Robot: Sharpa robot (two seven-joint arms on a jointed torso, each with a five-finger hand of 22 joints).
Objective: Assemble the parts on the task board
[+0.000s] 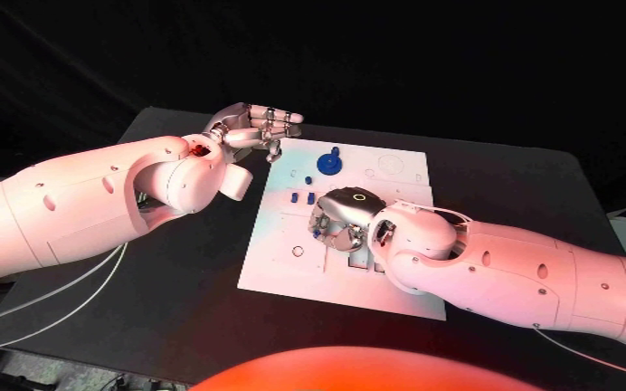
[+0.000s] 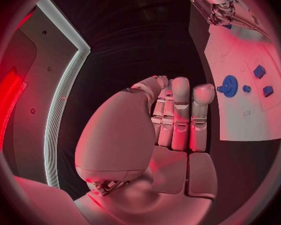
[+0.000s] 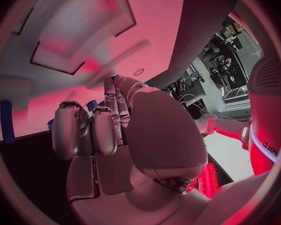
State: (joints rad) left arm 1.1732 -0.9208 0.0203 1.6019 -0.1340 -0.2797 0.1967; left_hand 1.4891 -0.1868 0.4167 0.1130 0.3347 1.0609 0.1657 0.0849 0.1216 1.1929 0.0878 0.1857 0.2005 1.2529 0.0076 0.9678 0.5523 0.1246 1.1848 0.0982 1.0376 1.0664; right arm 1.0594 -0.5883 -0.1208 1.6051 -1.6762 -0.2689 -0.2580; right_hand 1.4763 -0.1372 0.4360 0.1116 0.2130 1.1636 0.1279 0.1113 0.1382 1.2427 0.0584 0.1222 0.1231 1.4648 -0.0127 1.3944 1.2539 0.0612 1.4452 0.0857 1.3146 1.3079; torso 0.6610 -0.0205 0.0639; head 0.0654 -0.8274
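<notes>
Our right hand (image 1: 342,219) hovers curled above the task board (image 1: 392,269); whether it grips anything, we cannot tell. Our left hand (image 1: 254,127) hovers with fingers extended, holding nothing, beside the board.

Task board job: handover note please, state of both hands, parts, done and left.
Left hand: raised off the far left corner of the task board, fingers together, holding nothing.
Right hand: above the middle of the board, fingers curled; cannot tell whether it holds a part.
Parts: blue round gear at the far side of the board, small blue pieces just left of the right hand.
Done: cannot tell what is already seated.
Left: likely the small pieces; check under the right hand first.
</notes>
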